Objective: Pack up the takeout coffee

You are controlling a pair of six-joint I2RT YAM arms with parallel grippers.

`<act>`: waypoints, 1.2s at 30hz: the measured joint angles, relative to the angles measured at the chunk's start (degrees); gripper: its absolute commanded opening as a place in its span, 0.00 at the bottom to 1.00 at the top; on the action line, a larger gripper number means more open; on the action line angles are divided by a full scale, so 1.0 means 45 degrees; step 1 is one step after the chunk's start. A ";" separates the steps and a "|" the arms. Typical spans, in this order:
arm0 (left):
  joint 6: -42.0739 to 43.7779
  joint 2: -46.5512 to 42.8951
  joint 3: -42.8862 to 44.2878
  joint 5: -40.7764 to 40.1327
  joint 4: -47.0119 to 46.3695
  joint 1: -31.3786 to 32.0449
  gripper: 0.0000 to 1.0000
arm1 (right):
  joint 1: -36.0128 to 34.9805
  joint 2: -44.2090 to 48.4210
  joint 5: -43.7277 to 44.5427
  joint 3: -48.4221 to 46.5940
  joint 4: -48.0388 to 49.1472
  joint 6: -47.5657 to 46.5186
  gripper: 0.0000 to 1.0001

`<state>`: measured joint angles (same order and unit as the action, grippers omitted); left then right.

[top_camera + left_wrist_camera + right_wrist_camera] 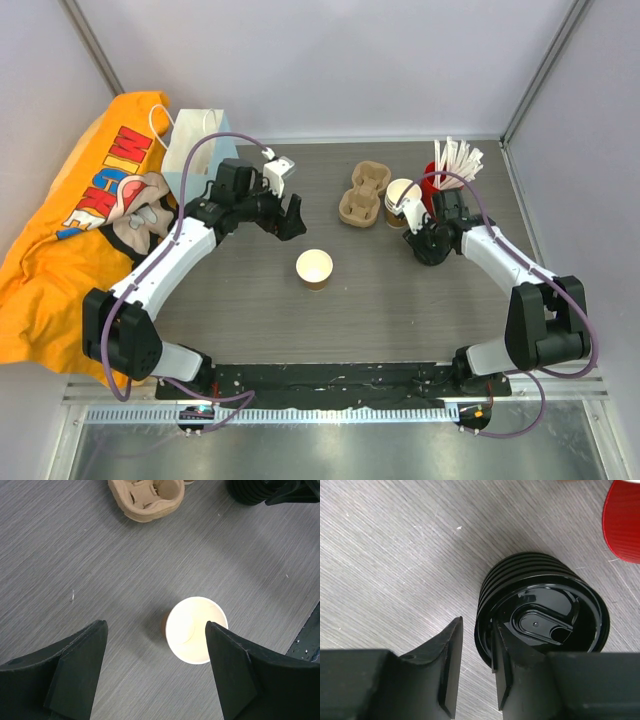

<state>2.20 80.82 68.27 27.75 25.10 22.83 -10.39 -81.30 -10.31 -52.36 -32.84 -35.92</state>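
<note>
The takeout coffee cup [314,268] stands upright mid-table, brown outside and white inside, with no lid on it. My left gripper [290,215] hangs open above and behind it; in the left wrist view the cup [192,635] lies just inside the right finger of the wide jaws [156,625]. My right gripper [430,243] is down at a stack of black lids [545,615]. Its jaws [476,630] straddle the top lid's rim. One finger [507,655] rests inside the lid; the other stands a little off the stack's outer edge.
A kraft cup carrier [363,193] lies behind the cup. Beside it stands a stack of lidless cups [400,197] and a red holder [432,185] of white sticks. A white paper bag [195,140] and an orange cloth [70,230] fill the far left.
</note>
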 measured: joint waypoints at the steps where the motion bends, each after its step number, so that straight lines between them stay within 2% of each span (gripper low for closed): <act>1: -0.0015 0.0000 -0.0010 0.0015 0.0000 -0.0005 0.83 | 0.0000 -0.0015 0.0000 0.0000 0.0029 0.0000 0.34; 23: -0.0063 -0.0005 -0.0039 0.0223 0.0000 -0.0010 0.84 | 0.0000 0.0719 -0.0019 -0.0194 -0.0525 0.0005 0.29; 30: -0.0068 -0.0005 -0.0044 0.0233 0.0000 -0.0010 0.84 | 0.0000 0.0777 -0.0015 -0.0321 -0.0607 0.0015 0.46; 36: -0.0068 -0.0024 -0.0063 0.0238 0.0000 -0.0010 0.84 | 0.0000 0.0763 -0.0015 -0.0316 -0.0597 0.0005 0.46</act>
<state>1.89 80.71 67.99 28.82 25.10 22.79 -10.39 -77.87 -10.37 -53.78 -35.53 -35.90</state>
